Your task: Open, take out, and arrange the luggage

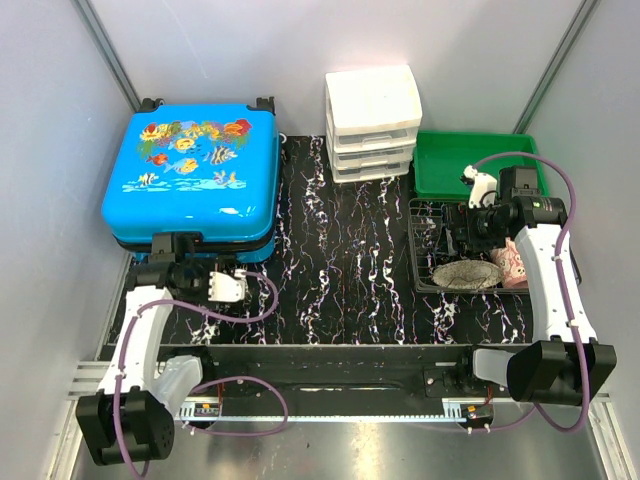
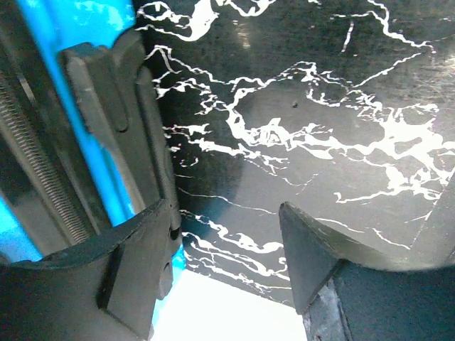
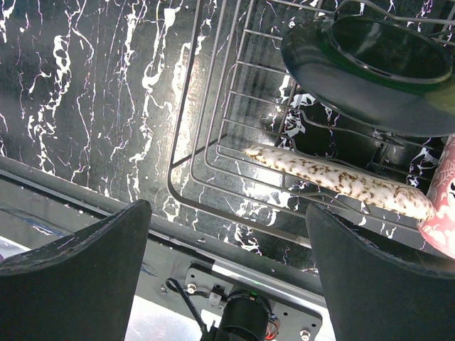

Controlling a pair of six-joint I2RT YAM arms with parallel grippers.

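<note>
The luggage (image 1: 192,180) is a bright blue hard-shell suitcase lying closed at the back left, its fish-and-flower lid facing up. My left gripper (image 1: 200,284) is at its near edge, next to the black handle. In the left wrist view the gripper (image 2: 231,238) is open and empty. The blue shell (image 2: 85,142) and black handle (image 2: 117,121) sit just left of my left finger. My right gripper (image 1: 458,235) hovers over the wire basket (image 1: 425,215) on the right. It is open and empty in the right wrist view (image 3: 227,249).
A white three-drawer organiser (image 1: 372,122) stands at the back centre, with a green tray (image 1: 440,165) to its right. The wire basket (image 3: 213,149) holds a dark bowl (image 3: 370,64), a speckled flat item (image 3: 341,181) and a pink item (image 3: 441,206). The black marbled mat (image 1: 340,260) lies between them.
</note>
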